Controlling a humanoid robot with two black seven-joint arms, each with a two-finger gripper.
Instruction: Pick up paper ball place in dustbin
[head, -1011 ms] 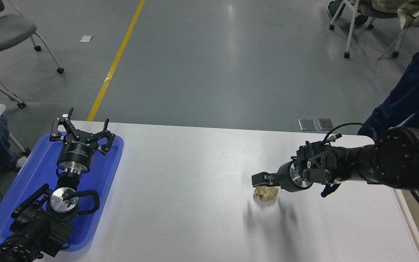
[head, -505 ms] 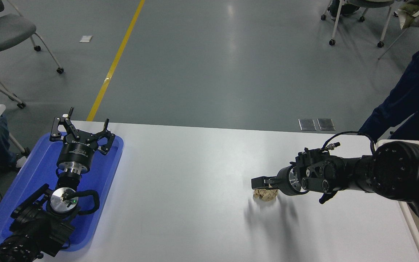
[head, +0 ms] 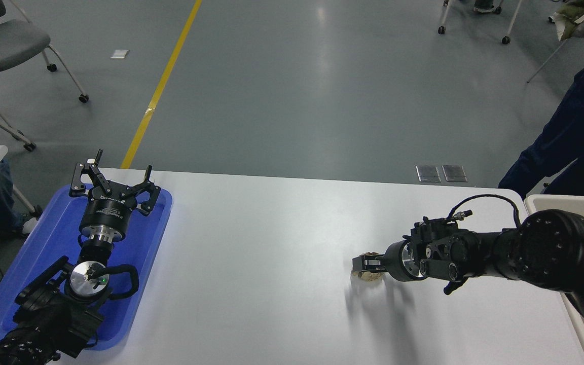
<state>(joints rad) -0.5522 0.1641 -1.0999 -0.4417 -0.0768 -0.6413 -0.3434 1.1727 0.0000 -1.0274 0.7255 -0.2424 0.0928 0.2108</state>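
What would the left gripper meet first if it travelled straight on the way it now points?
Probably nothing on the table: the left gripper, open above the blue tray, points towards the table's far edge; beyond lies only floor, though depth is unclear.

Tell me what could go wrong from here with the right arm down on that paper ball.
1. The right gripper covers most of the paper ball, so the grasp is hard to judge; light crumpled paper could slip out or get pushed along the table.
2. Only a corner of the dustbin shows at the right edge, behind the arm, so the carry there may clip its rim.
3. A person's leg stands close to the bin.
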